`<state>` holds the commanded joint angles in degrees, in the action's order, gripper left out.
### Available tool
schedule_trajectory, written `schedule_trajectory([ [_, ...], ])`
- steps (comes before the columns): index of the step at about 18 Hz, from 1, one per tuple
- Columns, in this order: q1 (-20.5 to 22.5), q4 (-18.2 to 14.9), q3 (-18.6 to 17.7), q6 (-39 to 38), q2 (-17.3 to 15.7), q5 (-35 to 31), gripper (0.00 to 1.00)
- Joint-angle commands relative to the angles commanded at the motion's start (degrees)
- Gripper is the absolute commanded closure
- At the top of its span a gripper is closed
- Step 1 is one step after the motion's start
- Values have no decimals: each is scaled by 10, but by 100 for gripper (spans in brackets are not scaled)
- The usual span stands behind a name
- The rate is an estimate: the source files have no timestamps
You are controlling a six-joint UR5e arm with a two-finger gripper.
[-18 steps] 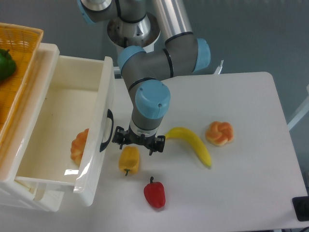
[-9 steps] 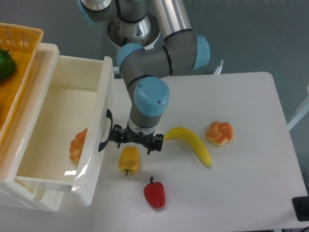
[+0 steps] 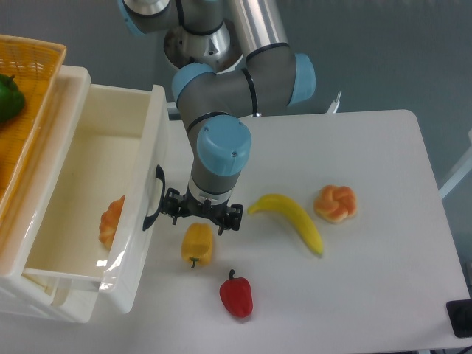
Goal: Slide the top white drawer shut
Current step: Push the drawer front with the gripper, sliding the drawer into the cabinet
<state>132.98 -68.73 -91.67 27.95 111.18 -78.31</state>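
Note:
The top white drawer (image 3: 88, 158) is pulled out at the left, a deep cream-white box. Its front panel (image 3: 147, 184) carries a black curved handle (image 3: 153, 199). An orange bun-like item (image 3: 110, 221) lies inside it. My gripper (image 3: 200, 215) points down right of the front panel, and its left side is up against the handle. The fingertips show below the wrist, and the jaws stand wide open. A yellow pepper (image 3: 197, 245) lies just below the gripper.
A yellow wicker basket (image 3: 33, 81) with a green pepper (image 3: 9, 97) sits on top of the drawer unit. A red pepper (image 3: 236, 295), a banana (image 3: 291, 220) and an orange bun (image 3: 335, 203) lie on the white table (image 3: 369, 147). A lower drawer front (image 3: 44, 306) shows below.
My gripper has moved left against the drawer front. The top drawer has slid a little way left into the unit, and the item inside it went with it.

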Motion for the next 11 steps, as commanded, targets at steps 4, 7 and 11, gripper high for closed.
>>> schedule_trajectory([
  [4, -5, -5, 0, 0, -4, 2, 0],
  [7, -11, -8, 0, 0, -5, 6, 0],
  [11, -14, -7, 0, 0, -9, 16, 0],
])
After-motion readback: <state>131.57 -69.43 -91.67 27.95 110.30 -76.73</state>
